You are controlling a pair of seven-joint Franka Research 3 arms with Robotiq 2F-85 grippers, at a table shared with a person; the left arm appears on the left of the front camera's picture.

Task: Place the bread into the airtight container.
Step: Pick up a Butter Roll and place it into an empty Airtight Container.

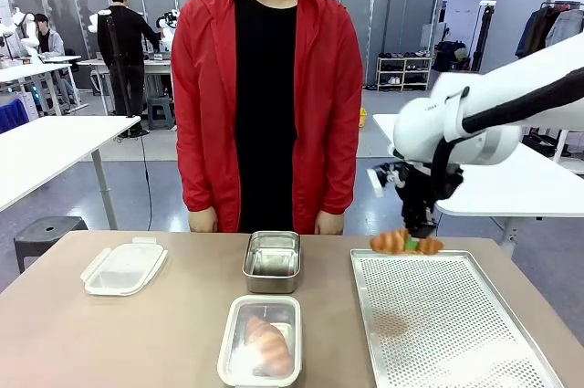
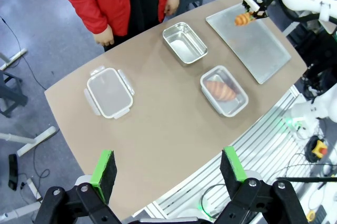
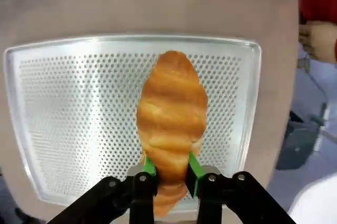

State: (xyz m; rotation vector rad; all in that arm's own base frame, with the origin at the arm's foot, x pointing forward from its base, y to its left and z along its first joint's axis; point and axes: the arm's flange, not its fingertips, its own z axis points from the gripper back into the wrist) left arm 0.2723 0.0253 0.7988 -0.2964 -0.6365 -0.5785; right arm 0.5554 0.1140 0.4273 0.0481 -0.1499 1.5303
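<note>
My right gripper is shut on a golden croissant and holds it in the air over the far edge of the perforated baking tray. The right wrist view looks down on that croissant pinched between the green pads, with the tray below. A second croissant lies in the near steel container. An empty steel container stands behind it. My left gripper hangs open high above the table's near edge, nothing between its fingers.
A clear plastic lid with clips lies at the table's left. A person in a red jacket stands at the far side, hands down at the table edge. The brown tabletop is bare at the front left.
</note>
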